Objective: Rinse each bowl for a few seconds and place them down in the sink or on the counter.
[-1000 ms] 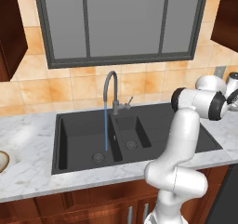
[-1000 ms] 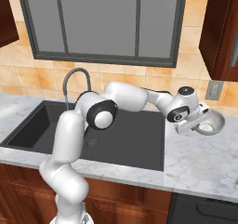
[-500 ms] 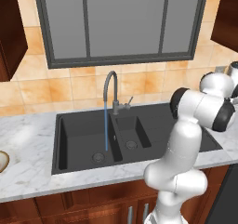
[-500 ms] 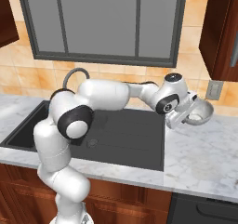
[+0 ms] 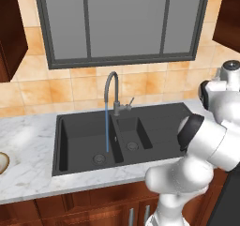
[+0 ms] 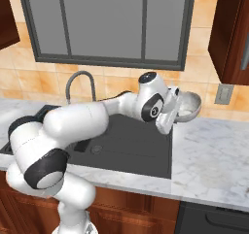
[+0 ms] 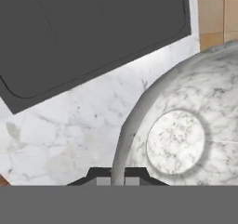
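My gripper is shut on the rim of the whitish-grey speckled bowl and holds it tilted in the air, above the counter just right of the sink. In the hand view the bowl is close at the right, and its rim runs down between my gripper's dark tips. The sink's corner lies beyond it, with marble counter beneath. A second bowl with a tan rim sits on the counter at the far left edge.
The grey gooseneck tap pours a thin stream of water into the big basin. A small basin and a flat drainboard lie to its right. A wall outlet and a dark cabinet are at the right.
The arm has carried the speckled bowl up and to the left, from low over the right counter toward the sink's right edge. The grip has stayed shut.
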